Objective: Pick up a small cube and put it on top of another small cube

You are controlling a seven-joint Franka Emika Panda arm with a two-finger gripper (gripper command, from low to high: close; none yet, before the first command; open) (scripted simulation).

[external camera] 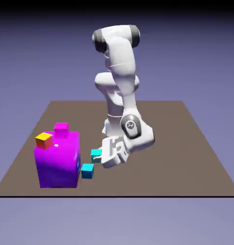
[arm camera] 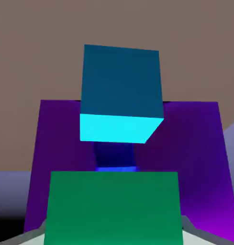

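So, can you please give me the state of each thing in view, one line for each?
gripper: shut on the teal cube, low by the table.
teal cube: held between the fingers.
sky-blue cube: on the table beside the purple block, nothing on top.
purple block: standing on the table.
orange-yellow cube: resting on the purple block.
magenta cube: resting on the purple block.

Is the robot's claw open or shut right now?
Shut on the teal cube: in the hand view it fills the space between the gripper fingertips.
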